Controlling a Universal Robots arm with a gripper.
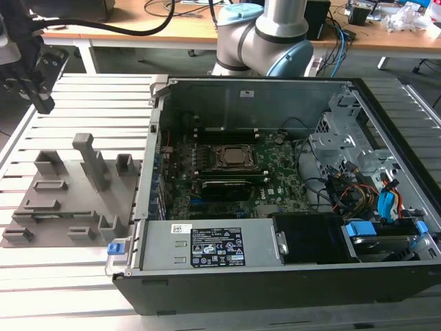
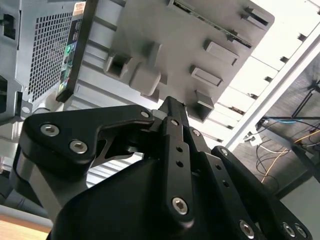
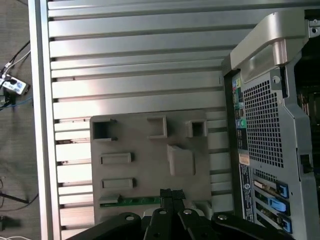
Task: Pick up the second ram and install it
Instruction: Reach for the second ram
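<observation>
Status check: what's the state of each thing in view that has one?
Thin green ram stick: lying in a slot of the grey fixture plate, not gripped.
Black end effector: shut, empty, raised clear of the stick.
Black computer case: side open, green motherboard exposed.

Wooden desk (image 1: 172,27) behind slatted table (image 1: 83,96); floor (image 3: 12,165) perhaps carpeted.

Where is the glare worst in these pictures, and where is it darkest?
Second wrist view: the table is blown out white past the grey holder. First wrist view: mild glare on the table slats, the green memory stick evenly lit. Exterior view: even light, but the computer case is shadowed inside.
</observation>
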